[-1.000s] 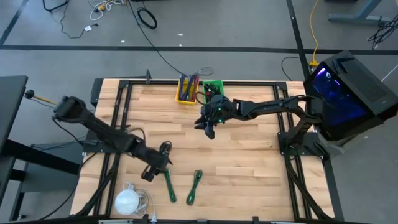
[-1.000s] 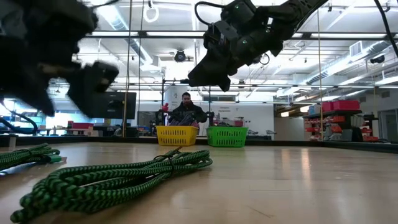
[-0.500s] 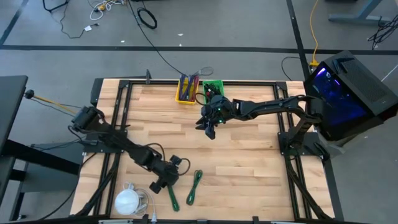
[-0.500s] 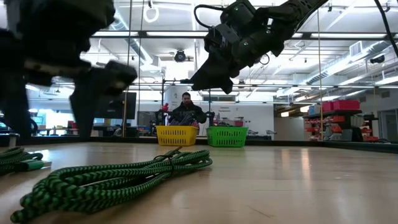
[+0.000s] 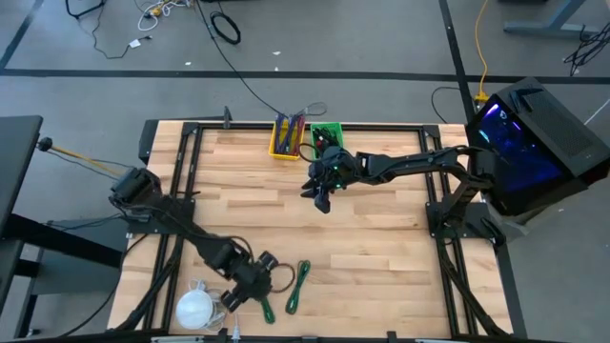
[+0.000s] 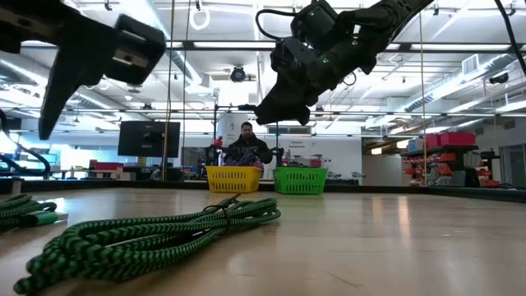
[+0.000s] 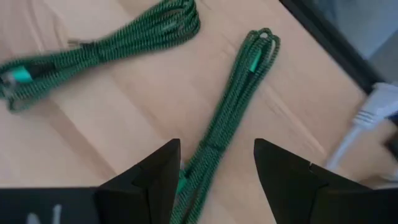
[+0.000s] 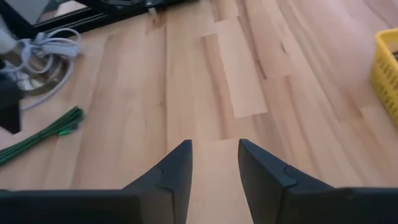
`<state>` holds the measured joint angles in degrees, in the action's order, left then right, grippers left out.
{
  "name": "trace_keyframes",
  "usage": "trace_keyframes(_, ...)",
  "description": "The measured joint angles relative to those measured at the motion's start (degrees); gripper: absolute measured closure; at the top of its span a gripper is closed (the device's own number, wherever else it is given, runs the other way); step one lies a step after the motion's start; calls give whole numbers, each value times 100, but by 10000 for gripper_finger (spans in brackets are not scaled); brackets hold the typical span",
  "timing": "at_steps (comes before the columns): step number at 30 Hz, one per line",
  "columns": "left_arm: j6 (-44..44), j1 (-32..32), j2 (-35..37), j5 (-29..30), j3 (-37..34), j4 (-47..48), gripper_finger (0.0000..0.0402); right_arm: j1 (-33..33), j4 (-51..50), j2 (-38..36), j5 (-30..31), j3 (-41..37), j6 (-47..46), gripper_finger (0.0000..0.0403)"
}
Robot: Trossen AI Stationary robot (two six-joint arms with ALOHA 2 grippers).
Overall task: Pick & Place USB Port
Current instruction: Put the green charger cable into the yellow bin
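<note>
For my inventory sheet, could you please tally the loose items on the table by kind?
Green coiled cables: 2, one under the left tool, the other beside it.
Baskets: 2, yellow and green.
White round object with cord: 1.
Total: 5

Robotics laboratory or industrial workshop. A butcher-block counter on a black metal frame stands on a grey concrete floor strewn with loose cables. The level view shows exposed ceiling ducting, strip lights, a wall monitor, red storage bins on what appears to be shelving, and a seated person behind the yellow basket and green basket.
</note>
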<state>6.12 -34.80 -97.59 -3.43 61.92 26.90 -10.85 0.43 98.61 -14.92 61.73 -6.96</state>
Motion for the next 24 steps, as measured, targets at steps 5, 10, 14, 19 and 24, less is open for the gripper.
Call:
trace_keyframes(5, 108, -218, -348, 715, 205, 146, 191, -4, 4, 0, 103, 0, 6, 272)
trace_keyframes(10, 119, -213, -687, 609, 220, 198, 191, -2, -26, 0, 99, 0, 4, 272)
trace_keyframes(14, 229, -215, -943, 594, 219, 161, 191, -2, -57, 0, 99, 0, 4, 272)
trace_keyframes(19, 204, -208, -1115, 423, 243, 160, 197, -3, -71, 0, 99, 0, 2, 272)
trace_keyframes(24, 55, -206, -1128, 240, 240, 194, 289, -2, -87, 0, 99, 0, 7, 272)
